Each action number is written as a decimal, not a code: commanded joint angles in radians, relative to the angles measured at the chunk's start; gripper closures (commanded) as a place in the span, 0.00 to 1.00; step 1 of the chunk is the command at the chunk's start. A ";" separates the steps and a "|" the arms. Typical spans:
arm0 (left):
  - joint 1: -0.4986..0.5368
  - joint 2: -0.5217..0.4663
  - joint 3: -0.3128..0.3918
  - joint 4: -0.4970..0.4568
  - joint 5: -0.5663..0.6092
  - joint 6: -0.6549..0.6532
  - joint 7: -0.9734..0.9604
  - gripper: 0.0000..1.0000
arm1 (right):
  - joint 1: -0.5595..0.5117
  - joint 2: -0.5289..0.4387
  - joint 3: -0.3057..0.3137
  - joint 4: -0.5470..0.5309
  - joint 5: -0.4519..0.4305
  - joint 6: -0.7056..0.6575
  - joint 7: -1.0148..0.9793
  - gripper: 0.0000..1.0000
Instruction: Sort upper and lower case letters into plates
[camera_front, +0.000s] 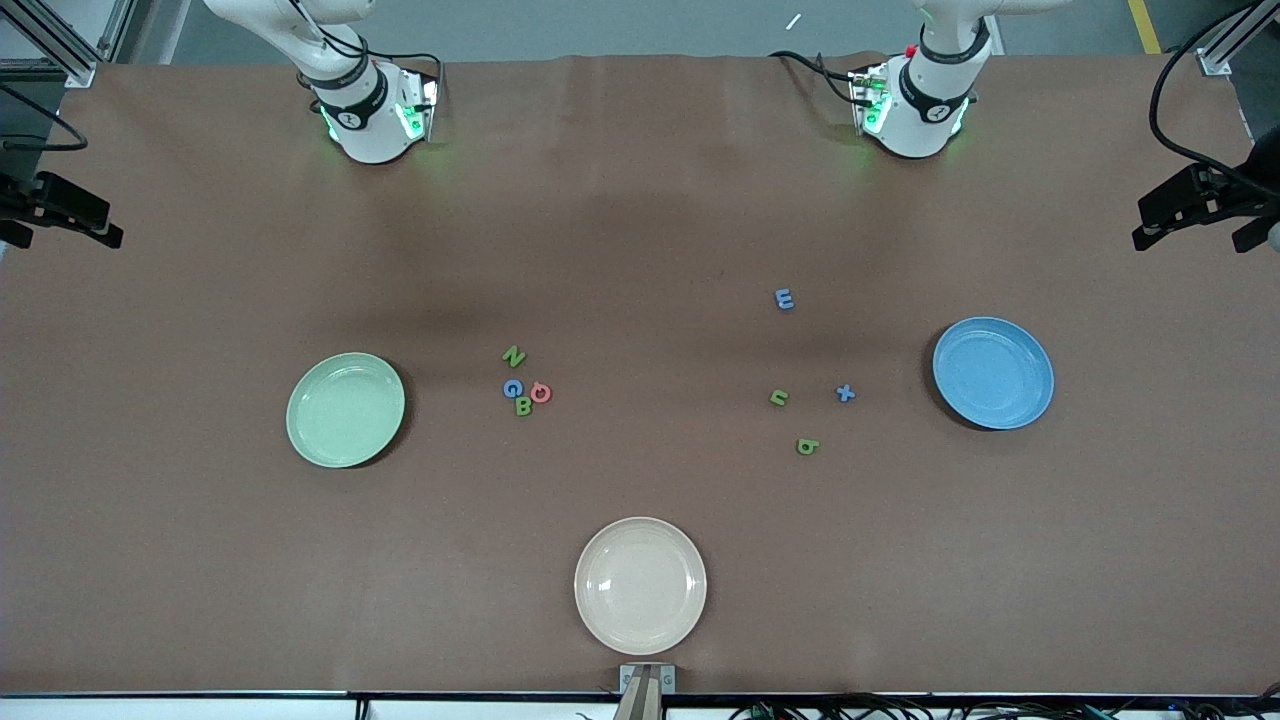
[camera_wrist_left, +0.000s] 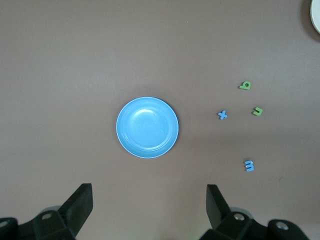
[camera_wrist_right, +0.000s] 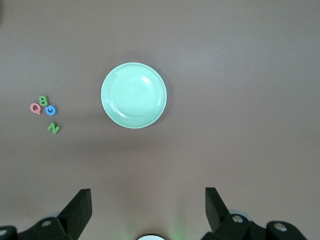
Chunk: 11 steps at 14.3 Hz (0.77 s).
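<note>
Brown table (camera_front: 640, 200): nothing sorted yet, all eight letters lie on the bare cloth.
Landmark: cream plate (camera_front: 640, 585), empty, nearest the front camera, not a task plate.
Green plate (camera_front: 345, 409): empty; farther from the camera than the cream plate, toward the right arm's end.
Blue plate (camera_front: 993, 372): empty; farther from the camera than the cream plate, toward the left arm's end.
Upper case: green N (camera_front: 513, 356), blue G (camera_front: 512, 388), pink Q (camera_front: 541, 393), green B (camera_front: 523, 406); tight cluster, farther than the cream plate, on the green plate's side.
Lower case: blue m (camera_front: 785, 299), green u (camera_front: 779, 398), blue x (camera_front: 845, 393), green b (camera_front: 808, 446); spread loosely, farther than the cream plate, on the blue plate's side.
Left gripper (camera_wrist_left: 147, 212): high over the table near the blue plate, jaws wide apart, holding nothing.
Right gripper (camera_wrist_right: 147, 212): high over the table near the green plate, jaws wide apart, holding nothing.
Progress: zero of eight placed, as I read it.
Remaining: all eight picks; likely capitals to green, lower case to blue, going by proximity.
</note>
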 joint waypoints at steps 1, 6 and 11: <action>0.001 -0.019 -0.001 -0.016 -0.018 0.012 -0.001 0.00 | 0.004 -0.067 0.003 -0.086 0.000 0.041 0.002 0.00; 0.003 -0.019 0.001 -0.013 -0.018 0.012 0.011 0.00 | 0.001 -0.098 0.002 -0.140 0.000 0.081 0.002 0.00; 0.023 -0.001 0.007 -0.016 -0.077 -0.006 0.013 0.00 | 0.004 -0.098 0.002 -0.141 0.002 0.080 0.004 0.00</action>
